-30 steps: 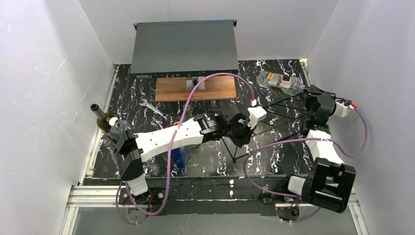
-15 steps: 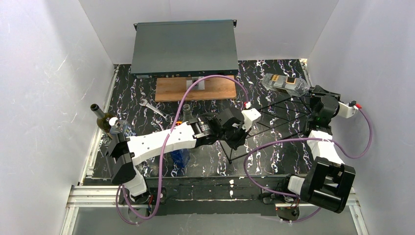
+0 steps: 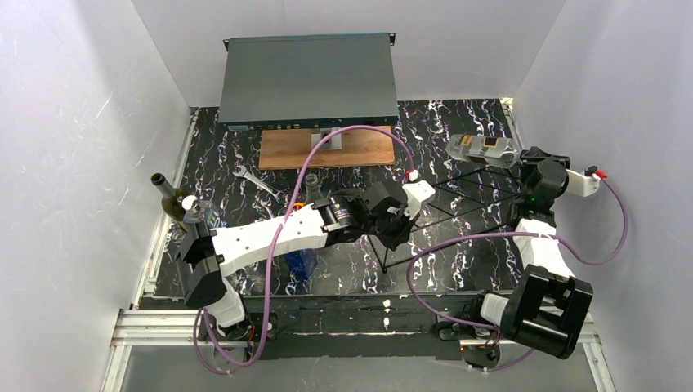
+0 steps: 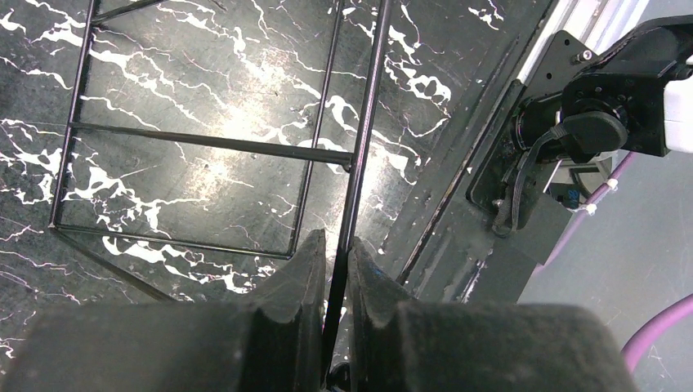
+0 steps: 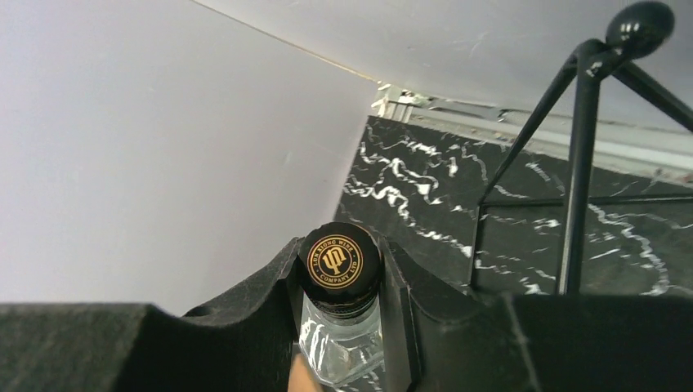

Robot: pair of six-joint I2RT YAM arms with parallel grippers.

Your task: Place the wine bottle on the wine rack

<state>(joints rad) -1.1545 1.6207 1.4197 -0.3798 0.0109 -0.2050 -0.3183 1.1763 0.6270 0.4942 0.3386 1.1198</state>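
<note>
The wine bottle, clear glass with a black gold-printed cap, lies nearly level in the air over the far right end of the wine rack. My right gripper is shut on its neck just below the cap. The rack is a thin black wire frame standing on the marble-patterned table; one of its uprights shows beside the bottle. My left gripper is shut on one rack wire at the rack's near left end.
A grey flat case and a wooden board lie at the back. A wrench lies left of centre. A dark bottle stands at the left edge, a blue bottle under my left arm.
The right gripper has swung the bottle rightward and levelled it over the rack's far end. The left arm drew back left a little, holding the rack wire throughout.
</note>
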